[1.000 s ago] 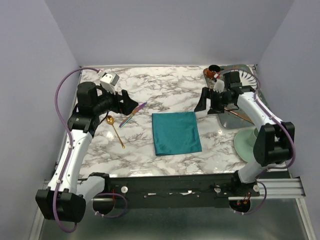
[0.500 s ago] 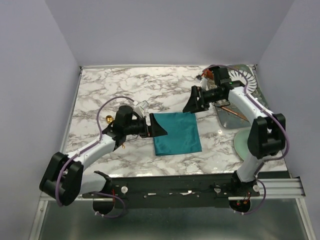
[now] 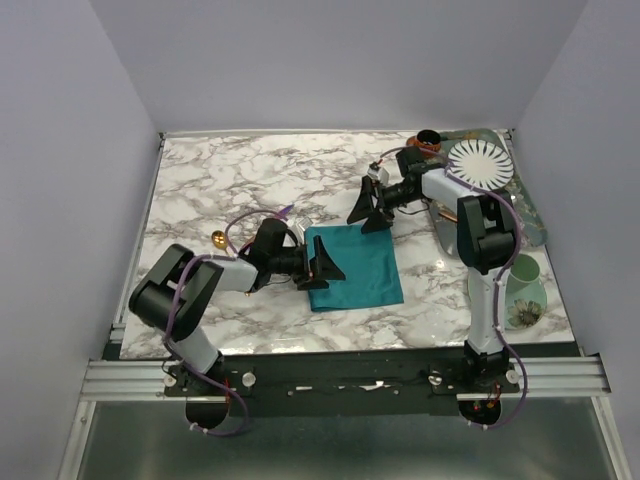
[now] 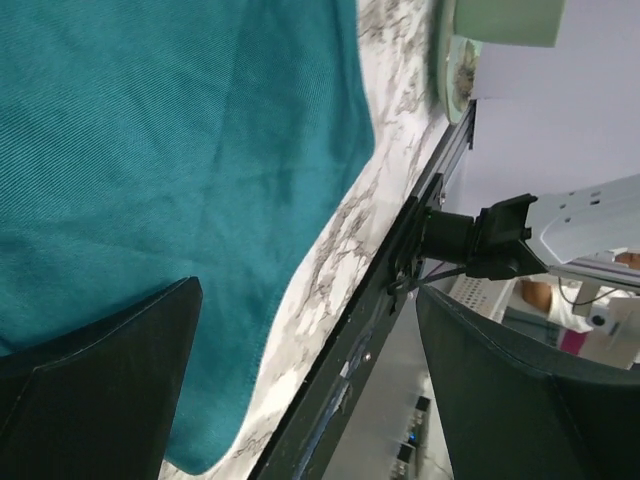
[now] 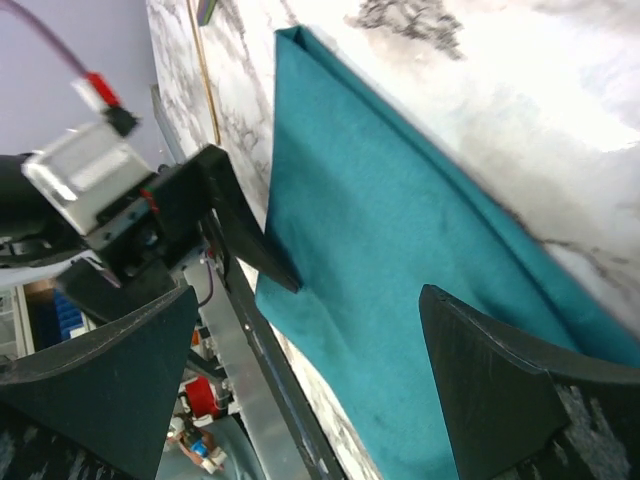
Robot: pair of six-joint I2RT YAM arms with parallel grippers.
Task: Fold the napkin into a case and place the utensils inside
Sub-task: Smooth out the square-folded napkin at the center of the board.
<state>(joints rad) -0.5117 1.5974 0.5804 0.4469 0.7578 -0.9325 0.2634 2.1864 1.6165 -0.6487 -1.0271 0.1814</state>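
**Ana:** Marble desk (image 3: pixel 230 180) under plain lilac walls, seen from above. Where's the cloth?

**Ben:** The napkin (image 3: pixel 355 268) lies flat mid-desk, nearer the front. The left claw (image 3: pixel 330 265) sits low at its left edge with its fingers apart. The right claw (image 3: pixel 368 214) hovers at the far edge, also spread wide and holding nothing.

**Ana:** Which way does it run?

**Ben:** It's close to square. The slightly longer axis runs far to near, skewed a touch so the near end drifts right. A gold spoon (image 3: pixel 218 238) lies to the left of the arm. A purple tip (image 3: pixel 287 210) beyond the arm is probably the other utensil, though most of it is hidden.

**Ana:** And the left wrist view?

**Ben:** Teal weave fills the upper left. The cloth's near edge passes between the spread fingers, with bare marble and the front rail (image 4: pixel 380 300) beyond.

**Ana:** The right wrist?

**Ben:** The napkin stretches diagonally between open fingers. One edge looks doubled, so it may already be folded once. The left claw's fingertip hovers above the cloth near its left edge.

**Ana:** So which step is this?

**Ben:** I'd say the fold is at the grasp stage and no utensil is in yet. Next, each claw needs to pinch its edge cleanly, lifting only the layer it means to. Then that side gets carried across, parallel to the long axis, to leave a narrow strip.
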